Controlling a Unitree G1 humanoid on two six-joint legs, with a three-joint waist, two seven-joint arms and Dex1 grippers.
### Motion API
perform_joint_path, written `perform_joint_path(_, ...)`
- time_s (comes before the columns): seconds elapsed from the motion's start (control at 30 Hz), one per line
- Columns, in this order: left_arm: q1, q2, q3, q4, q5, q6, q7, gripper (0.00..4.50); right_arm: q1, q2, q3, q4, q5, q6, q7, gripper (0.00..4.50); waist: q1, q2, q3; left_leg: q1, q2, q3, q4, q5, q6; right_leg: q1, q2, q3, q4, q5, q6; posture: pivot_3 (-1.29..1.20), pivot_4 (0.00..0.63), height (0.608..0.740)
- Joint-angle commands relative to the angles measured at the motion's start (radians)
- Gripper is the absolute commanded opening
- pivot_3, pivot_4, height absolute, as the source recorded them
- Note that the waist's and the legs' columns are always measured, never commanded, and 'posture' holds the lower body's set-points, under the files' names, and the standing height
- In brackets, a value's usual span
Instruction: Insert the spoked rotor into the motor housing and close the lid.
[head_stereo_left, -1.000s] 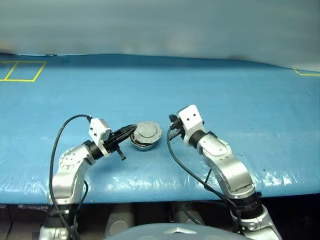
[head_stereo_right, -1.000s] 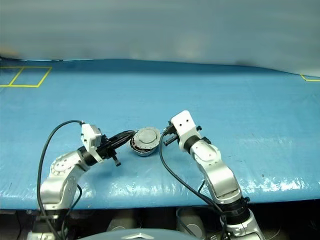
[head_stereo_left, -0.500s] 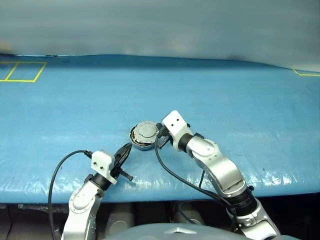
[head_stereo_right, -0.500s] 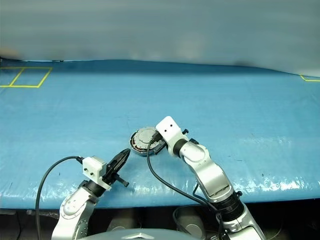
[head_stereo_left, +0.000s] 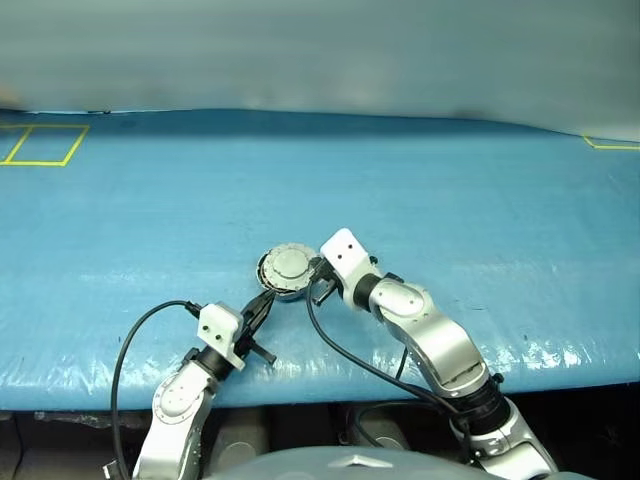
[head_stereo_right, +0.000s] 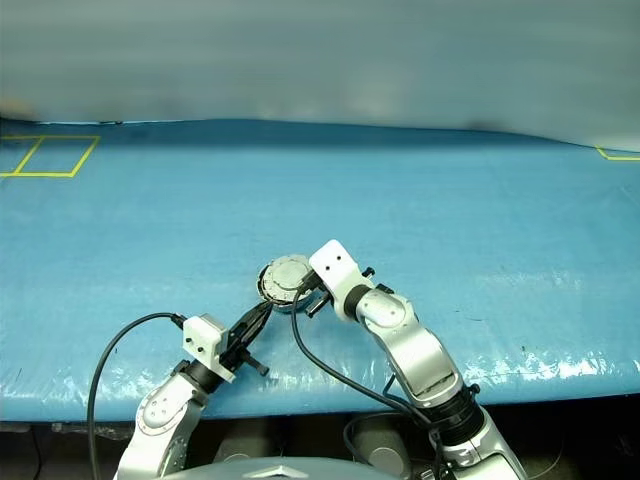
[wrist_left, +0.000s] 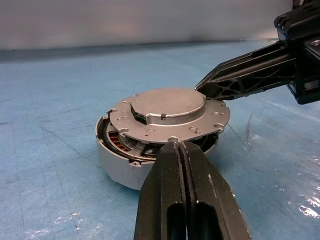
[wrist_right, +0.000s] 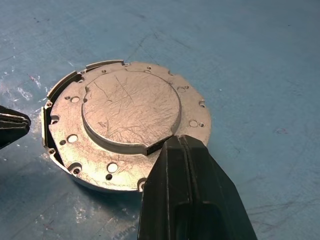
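Left claw closed on nothing, tips at rim of round grey metal lid; right claw likewise closed, bearing on lid top. Lid askew on round grey metal motor housing, copper windings exposed, on blue desk. Risk if pressed off-centre: lid jamming tilted or sliding off.

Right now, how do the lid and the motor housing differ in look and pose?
The lid is a flat pale-grey disc with a raised plain centre and small rim holes; the motor housing is a deeper cup with a smooth wall. The lid lies on top, shifted off-centre, so the motor housing's copper-brown windings show in a gap on one side. Both are round, grey metal and much the same width.
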Motion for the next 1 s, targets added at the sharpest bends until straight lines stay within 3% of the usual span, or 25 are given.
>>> perform_joint_path(0.03,-0.006,0.006,-0.011,-0.008,-0.02,-0.025,-0.005,0.06,-0.005,0.012,-0.006,-0.065,0.034,0.021,0.017,0.0,0.0,0.0,0.0,0.0,0.0,0.0,0.0,0.0,0.0,0.0,0.0,0.0,0.0,0.0,0.0,0.0,0.15,0.74)
perform_joint_path(0.37,-0.004,0.016,-0.014,-0.016,-0.029,-0.017,0.001,0.06,-0.004,-0.036,-0.05,-0.1,0.079,-0.13,0.09,0.0,-0.001,0.0,0.0,0.0,0.0,0.0,0.0,0.0,0.0,0.0,0.0,0.0,0.0,0.0,0.0,0.0,0.15,0.74)
perform_joint_path(0.53,-0.003,0.021,-0.02,-0.027,-0.031,-0.009,0.003,0.0,-0.002,-0.09,-0.06,-0.049,0.114,-0.228,0.18,1.61,0.0,0.0,0.0,0.0,0.0,0.0,0.0,0.0,0.0,0.0,0.0,0.0,-0.001,0.0,0.0,0.0,0.15,0.74)
perform_joint_path(0.83,-0.014,0.033,-0.025,-0.024,-0.036,-0.006,0.008,0.0,-0.077,-0.085,-0.046,0.2,0.117,-0.423,0.319,4.46,-0.002,0.0,0.0,0.0,-0.001,0.001,0.0,0.0,0.0,0.0,0.001,0.0,-0.001,0.0,0.0,0.0,0.15,0.74)
perform_joint_path(1.0,-0.007,0.033,-0.025,-0.031,-0.035,-0.008,0.024,0.0,-0.142,-0.071,-0.017,0.324,0.066,-0.498,0.346,4.46,0.0,0.0,0.0,0.0,-0.001,0.001,-0.001,0.0,0.0,0.0,0.001,-0.001,-0.001,0.0,0.0,0.0,0.15,0.74)
